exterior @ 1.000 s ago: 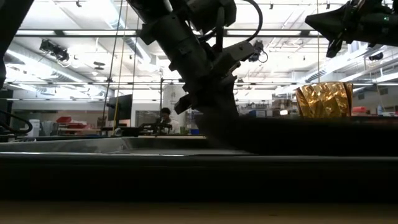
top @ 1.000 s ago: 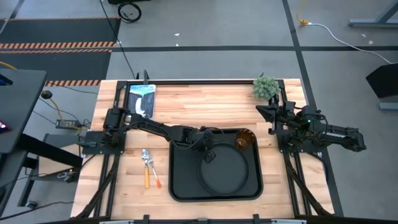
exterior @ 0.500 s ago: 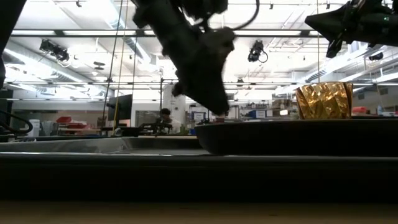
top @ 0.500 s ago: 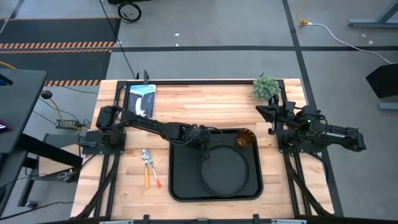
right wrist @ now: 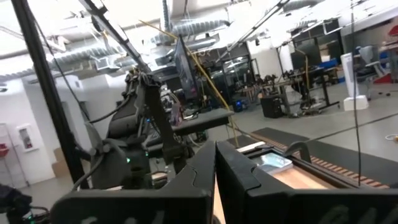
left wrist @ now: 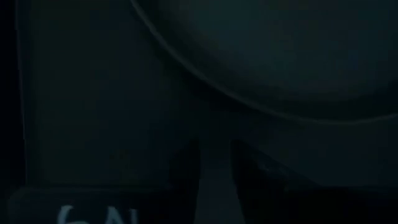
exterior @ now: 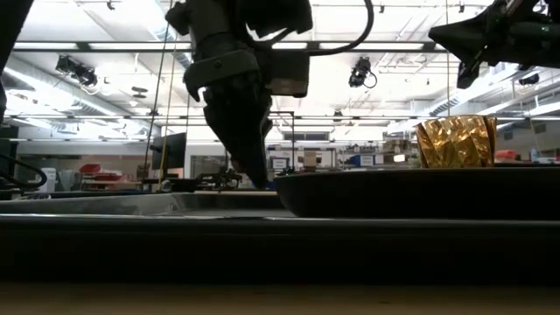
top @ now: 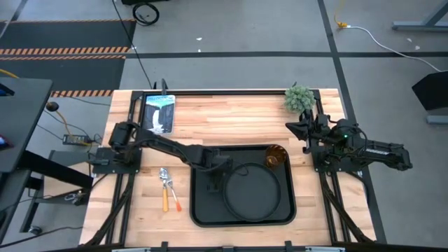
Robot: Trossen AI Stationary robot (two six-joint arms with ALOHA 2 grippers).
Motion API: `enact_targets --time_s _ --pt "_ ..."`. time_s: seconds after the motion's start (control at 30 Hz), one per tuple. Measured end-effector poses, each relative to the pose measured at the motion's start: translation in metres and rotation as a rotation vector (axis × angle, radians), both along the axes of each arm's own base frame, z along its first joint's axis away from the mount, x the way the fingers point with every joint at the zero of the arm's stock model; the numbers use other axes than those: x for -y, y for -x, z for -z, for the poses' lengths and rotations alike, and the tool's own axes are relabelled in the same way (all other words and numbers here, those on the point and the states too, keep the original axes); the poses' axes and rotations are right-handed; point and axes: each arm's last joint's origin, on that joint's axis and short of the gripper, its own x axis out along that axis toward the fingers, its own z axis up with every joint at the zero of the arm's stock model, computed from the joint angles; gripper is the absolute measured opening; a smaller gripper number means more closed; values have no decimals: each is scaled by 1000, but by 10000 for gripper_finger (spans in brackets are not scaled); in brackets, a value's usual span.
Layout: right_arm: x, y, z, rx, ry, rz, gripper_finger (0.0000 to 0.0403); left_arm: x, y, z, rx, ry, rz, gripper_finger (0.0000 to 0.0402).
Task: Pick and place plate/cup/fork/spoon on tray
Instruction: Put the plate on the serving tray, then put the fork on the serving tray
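Resting on the pale wooden desk (top: 231,115), the large black rectangular tray with rounded corners (top: 204,206) fills the lower centre of the high view. The round matte black plate with a raised rim (top: 255,192) lies inside it, toward its right half. The small translucent amber-orange cup (top: 274,157) stands in the tray's upper right corner, just beside the plate's rim; in the low view it shows at right, above the plate's dark edge (exterior: 454,140).

Left of the tray, on bare wood, the small fork with silver tines and a reddish-orange handle (top: 172,189) and the small spoon with a silver oval bowl and an orange handle (top: 165,188) lie side by side, their metal ends crossing.

Over the tray's left half, the left claw (top: 213,176) points down just beside the plate's left rim; whether its fingers are apart or together, I cannot tell.

At the desk's right edge, the right claw (top: 292,127) waits well apart from the tray, its two fingers pressed together (right wrist: 215,163).

A small green potted plant (top: 299,99) sits at upper right of the desk, and a blue-and-white picture card (top: 159,110) at upper left.
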Motion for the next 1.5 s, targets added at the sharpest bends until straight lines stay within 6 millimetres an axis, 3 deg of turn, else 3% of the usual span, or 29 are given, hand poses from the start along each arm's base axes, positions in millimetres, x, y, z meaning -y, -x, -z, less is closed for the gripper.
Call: enact_targets --time_s 0.33,0.73,0.97,1.1,1.3,1.5 --pt "1 0 -1 9 -10 15 18 6 -7 -1 79 18 2 96" --pt "1 0 -1 18 -59 0 18 19 1 2 12 28 -12 95" --pt "0 0 -1 29 -80 -6 18 40 -6 18 58 42 13 95" --pt "0 1 -5 64 -72 -8 18 39 -1 22 -2 32 -13 95" --pt "0 1 -6 79 -69 -9 18 38 20 7 -140 51 -172 95" --pt "1 -2 -3 48 -87 -13 18 61 37 -24 -27 19 -310 95"
